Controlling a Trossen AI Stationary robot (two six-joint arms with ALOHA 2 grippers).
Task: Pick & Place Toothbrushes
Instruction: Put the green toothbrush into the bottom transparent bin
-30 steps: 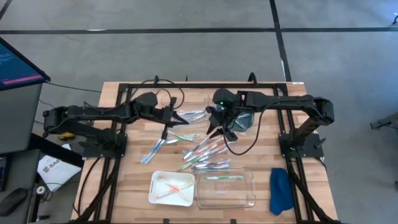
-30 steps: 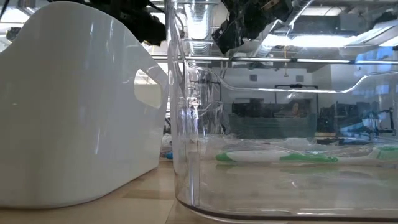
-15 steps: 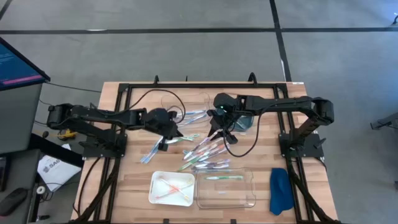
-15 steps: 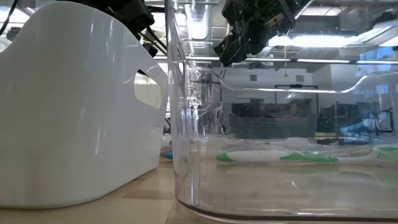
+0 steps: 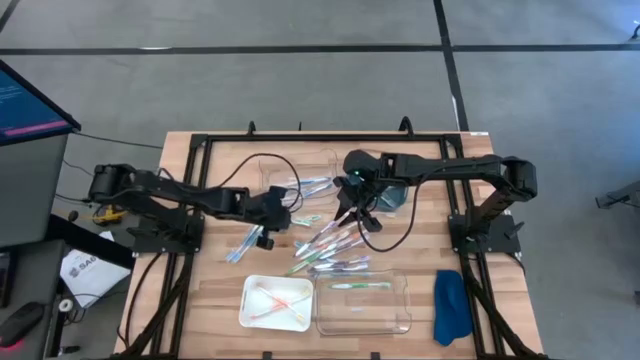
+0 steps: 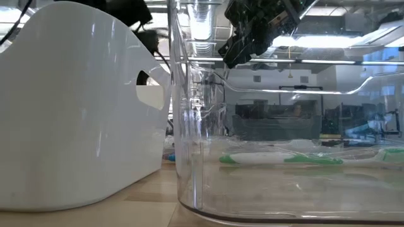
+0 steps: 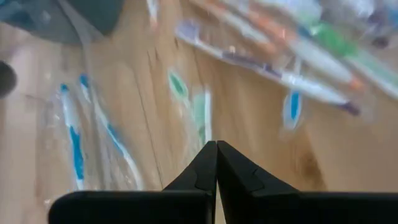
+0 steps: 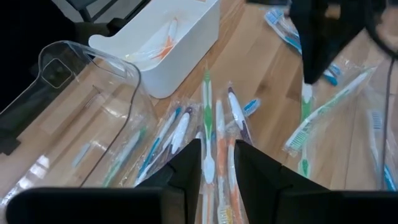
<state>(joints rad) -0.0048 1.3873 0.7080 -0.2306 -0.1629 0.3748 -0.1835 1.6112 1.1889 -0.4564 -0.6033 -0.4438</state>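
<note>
Several toothbrushes in blue, white, orange and green lie loose mid-table, and two blue ones lie apart to their left. My left gripper is shut and tipped down close over the wood, its tips at the end of a green toothbrush; in the high view it stands left of the heap. My right gripper hangs well above the heap, fingers a narrow gap apart with nothing seen in them. It shows high up in the low view. My left gripper's shut fingertips stand at the near end of the green toothbrush, coming at it slanting down. Whether they touch it cannot be told, as the picture is blurred there.
The white tray with orange toothbrushes and the clear tray with a green one stand side by side at the near edge. A blue cloth lies to their right. Black frame rails run along the table's far side.
My left gripper has come down toward the table and toward its near edge, tipping its nose steeply downward, and has stayed shut. My right gripper has sunk a little over the heap. The toothbrushes lie as before.
</note>
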